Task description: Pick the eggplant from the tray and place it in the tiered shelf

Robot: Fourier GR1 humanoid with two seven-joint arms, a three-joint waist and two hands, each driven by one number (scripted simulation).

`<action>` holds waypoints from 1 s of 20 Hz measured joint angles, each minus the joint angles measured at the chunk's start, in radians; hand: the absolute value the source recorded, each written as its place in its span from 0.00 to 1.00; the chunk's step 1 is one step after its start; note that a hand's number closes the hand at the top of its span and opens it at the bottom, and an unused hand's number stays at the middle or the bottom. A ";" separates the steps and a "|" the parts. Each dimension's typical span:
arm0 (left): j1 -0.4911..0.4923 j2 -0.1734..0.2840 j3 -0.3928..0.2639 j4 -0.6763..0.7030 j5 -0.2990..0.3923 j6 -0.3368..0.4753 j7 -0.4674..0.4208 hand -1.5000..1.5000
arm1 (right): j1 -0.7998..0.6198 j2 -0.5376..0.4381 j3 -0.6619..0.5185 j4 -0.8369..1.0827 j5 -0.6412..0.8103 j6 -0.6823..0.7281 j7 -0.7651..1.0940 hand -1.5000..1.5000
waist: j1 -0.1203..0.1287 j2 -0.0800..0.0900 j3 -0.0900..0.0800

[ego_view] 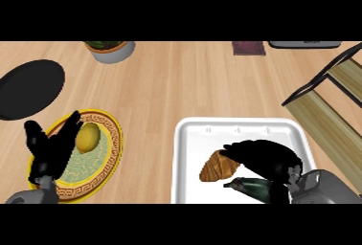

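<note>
A dark green-black eggplant lies at the near edge of the white tray, beside a brown croissant. My right hand hovers over the tray, fingers curled, just above the eggplant and partly hiding the croissant; I cannot tell whether it touches the eggplant. The tiered shelf, with wooden boards and a black frame, stands at the right edge. At the lower left, my left hand rests open over a yellow patterned plate.
A lemon sits on the yellow plate. A black round pan lies at far left, a potted plant at the back, with a dark red item and a grey object further right.
</note>
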 measured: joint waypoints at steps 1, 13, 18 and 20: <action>0.005 0.002 0.002 -0.005 0.001 -0.006 0.003 0.50 | 0.011 0.005 0.003 0.008 0.020 -0.008 -0.013 0.00 | 0.000 0.000 0.000; -0.003 -0.015 0.015 0.005 -0.018 -0.018 -0.008 0.50 | 0.047 0.065 0.048 0.127 0.260 -0.146 -0.123 0.00 | 0.002 0.000 0.000; 0.003 -0.022 0.019 0.004 -0.030 -0.019 -0.016 0.50 | 0.039 0.091 0.023 0.213 0.308 -0.195 -0.211 0.00 | 0.003 -0.001 -0.001; 0.006 -0.021 0.024 0.001 -0.028 -0.027 -0.011 0.50 | 0.059 0.096 0.015 0.213 0.324 -0.208 -0.232 0.00 | 0.002 -0.001 -0.002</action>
